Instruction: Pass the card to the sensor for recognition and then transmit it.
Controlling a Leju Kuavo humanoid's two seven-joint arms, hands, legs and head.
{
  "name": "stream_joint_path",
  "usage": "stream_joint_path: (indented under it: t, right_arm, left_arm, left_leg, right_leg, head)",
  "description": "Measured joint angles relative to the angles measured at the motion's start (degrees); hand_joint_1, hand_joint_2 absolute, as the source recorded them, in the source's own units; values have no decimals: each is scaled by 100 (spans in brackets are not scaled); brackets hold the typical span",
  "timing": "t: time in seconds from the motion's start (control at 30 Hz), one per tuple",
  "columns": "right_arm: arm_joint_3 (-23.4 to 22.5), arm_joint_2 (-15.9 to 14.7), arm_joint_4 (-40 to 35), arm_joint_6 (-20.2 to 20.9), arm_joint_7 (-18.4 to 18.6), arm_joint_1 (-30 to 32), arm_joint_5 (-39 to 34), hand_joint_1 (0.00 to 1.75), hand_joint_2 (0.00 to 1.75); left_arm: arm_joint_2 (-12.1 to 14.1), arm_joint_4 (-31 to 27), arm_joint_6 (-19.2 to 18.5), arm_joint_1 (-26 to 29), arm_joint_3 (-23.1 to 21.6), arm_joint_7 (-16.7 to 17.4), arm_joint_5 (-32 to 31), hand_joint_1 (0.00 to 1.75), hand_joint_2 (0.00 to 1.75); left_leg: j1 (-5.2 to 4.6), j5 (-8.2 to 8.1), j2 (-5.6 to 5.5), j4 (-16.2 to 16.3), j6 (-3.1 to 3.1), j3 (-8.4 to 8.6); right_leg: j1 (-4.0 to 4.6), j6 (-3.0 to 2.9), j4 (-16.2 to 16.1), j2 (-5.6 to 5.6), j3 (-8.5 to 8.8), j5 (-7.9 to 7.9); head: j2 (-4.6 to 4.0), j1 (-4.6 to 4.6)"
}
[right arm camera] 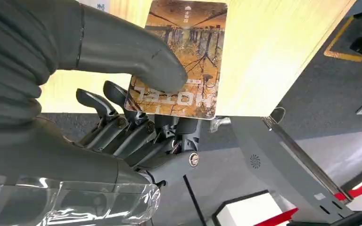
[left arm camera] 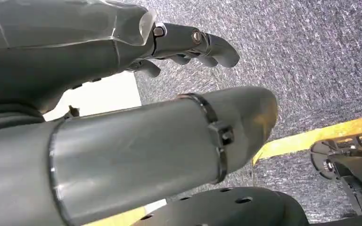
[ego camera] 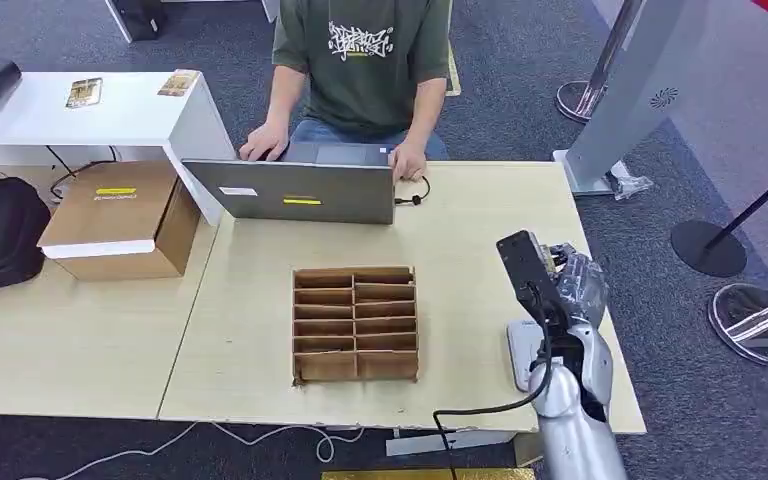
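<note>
The pale wooden table (ego camera: 460,230) fills the middle of the head view, its right edge running down beside my right hand (ego camera: 572,285), with grey carpet (ego camera: 520,80) beyond it. At the table's far edge a person in a green shirt (ego camera: 365,60) sits behind an open grey laptop (ego camera: 295,190). A brown cardboard divider tray (ego camera: 355,322) lies centre frame, with bare tabletop between it and my hand. A white flat device (ego camera: 520,355) shows partly under my forearm, near the lower right edge; I cannot tell what it is. My right fingers (right arm camera: 136,132) and thumb pinch the brown picture-printed hotel card (right arm camera: 181,61), held up over the table's edge. My left hand (left arm camera: 122,61) hangs over carpet, fingers (left arm camera: 212,44) curled loosely apart, holding nothing.
</note>
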Motion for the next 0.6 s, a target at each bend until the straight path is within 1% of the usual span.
stream_joint_path:
  t: [0.33, 0.6]
  right_arm:
    - [-76, 0, -20, -20, 70, 172, 55, 175, 175]
    - [-227, 0, -147, -70, 116, 454, 68, 175, 175]
  left_arm:
    - [-4, 0, 17, 5, 0, 0, -20, 0, 0]
    - [-9, 0, 22, 20, 0, -20, -39, 0, 0]
  left_leg:
    - [0, 0, -1, 0, 0, 0]
    - [0, 0, 0, 0, 0, 0]
  right_leg:
    - [0, 0, 0, 0, 0, 0]
    - [0, 0, 0, 0, 0, 0]
  head:
    - [0, 2]
    - [2, 2]
